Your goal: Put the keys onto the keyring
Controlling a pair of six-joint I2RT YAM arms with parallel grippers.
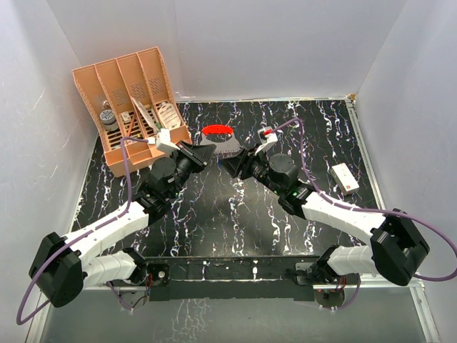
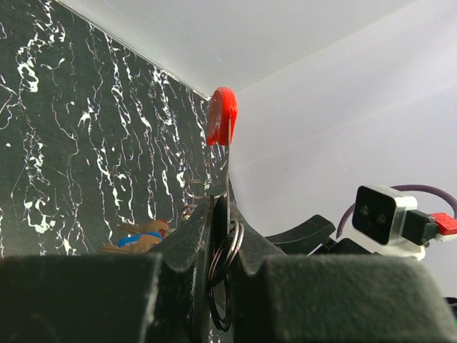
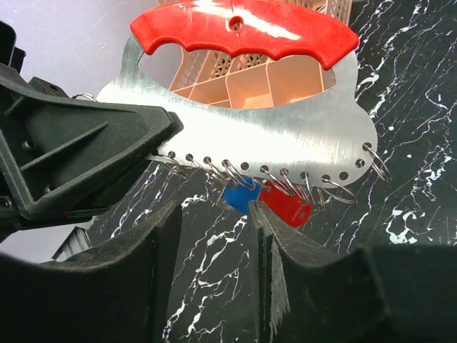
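While my left gripper [image 2: 223,214] is the only thing bearing the keyring, a flat brushed-steel plate with a red plastic grip and a row of small split rings [image 2: 221,118], its hold matters most. In my left wrist view the jaws are clamped on the plate's thin edge, and the plate stands up past my tips. The bite looks shallow, so I judge that a nudge from my other arm could pivot the plate or drag it loose.

In my right wrist view, my right gripper [image 3: 214,209] has its jaws apart with nothing between them, just under the ringed edge. The tiny blue-headed key [image 3: 239,196] and the tiny red-headed key [image 3: 285,205] hang from rings right above my tips. I cannot tell whether both are fully threaded. If I close or lift carelessly, I could snag a ring or knock a key off.

From above, both jaws meet over a glossy black marble-patterned table [image 1: 235,214], where I expect a dropped key would be hard to spot among the white veins. Plain white walls [image 1: 250,43] enclose us. An orange slotted plastic rack [image 1: 136,86] stands beyond my left jaws, and a small white box [image 1: 344,177] lies well out from my right jaws
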